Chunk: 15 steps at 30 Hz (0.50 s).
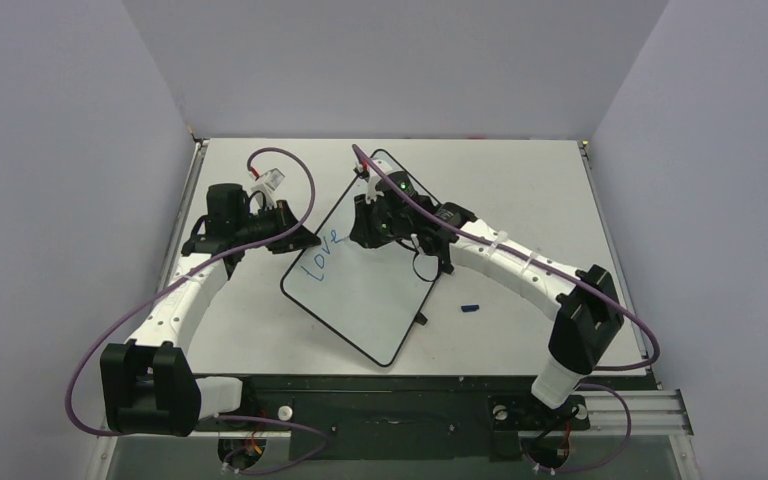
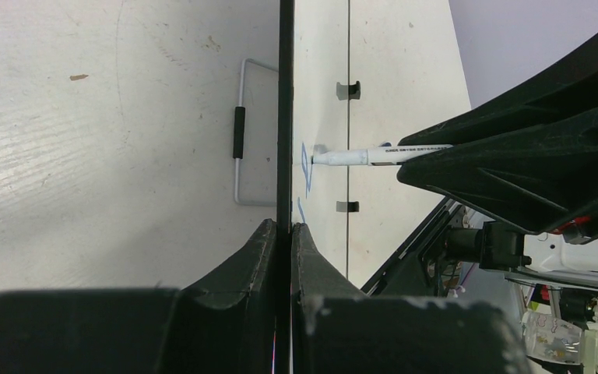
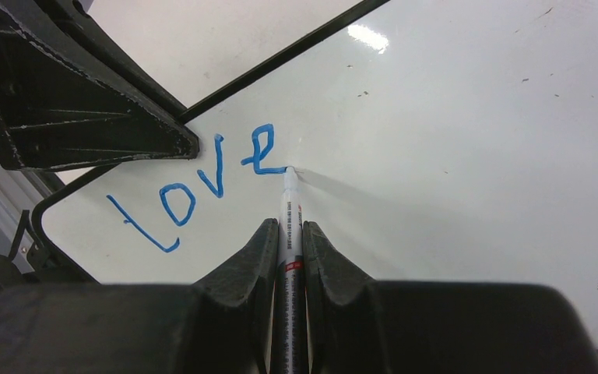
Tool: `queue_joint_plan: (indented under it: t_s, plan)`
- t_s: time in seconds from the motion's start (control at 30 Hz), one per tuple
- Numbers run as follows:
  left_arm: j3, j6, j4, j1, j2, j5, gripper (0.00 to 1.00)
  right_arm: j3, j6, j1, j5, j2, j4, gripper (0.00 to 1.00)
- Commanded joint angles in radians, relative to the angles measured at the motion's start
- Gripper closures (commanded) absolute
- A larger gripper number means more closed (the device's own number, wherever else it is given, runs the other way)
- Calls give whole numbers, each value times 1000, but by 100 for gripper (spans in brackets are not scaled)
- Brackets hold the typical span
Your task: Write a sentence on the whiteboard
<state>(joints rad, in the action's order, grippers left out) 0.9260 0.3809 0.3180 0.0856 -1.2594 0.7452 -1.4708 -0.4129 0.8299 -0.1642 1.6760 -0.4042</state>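
Right gripper (image 3: 286,227) is closed on a slim white marker (image 3: 289,206) whose tip touches the glossy white whiteboard (image 3: 452,117) just after the blue word "love" (image 3: 195,187), with bare board lying onward along that slanted line.

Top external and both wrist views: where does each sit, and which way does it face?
Top external: above, behind, looking down on table, left arm, right arm, whiteboard.
Left wrist: looks along the left gripper, shut on the whiteboard's rim.
Right wrist: looks down the right gripper, shut on the marker, at blue love.
Wrist views share marker and whiteboard.
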Motion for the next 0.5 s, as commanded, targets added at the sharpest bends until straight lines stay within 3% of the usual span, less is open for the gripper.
queue_joint_plan:
  t_s: [0.0, 0.47]
  plan:
    - [26, -29, -65, 7, 40, 18, 100, -42, 20, -12, 41, 21, -17, 100]
    - [26, -32, -63, 7, 37, 19, 100, -114, 51, -22, 103, -82, -73, 100]
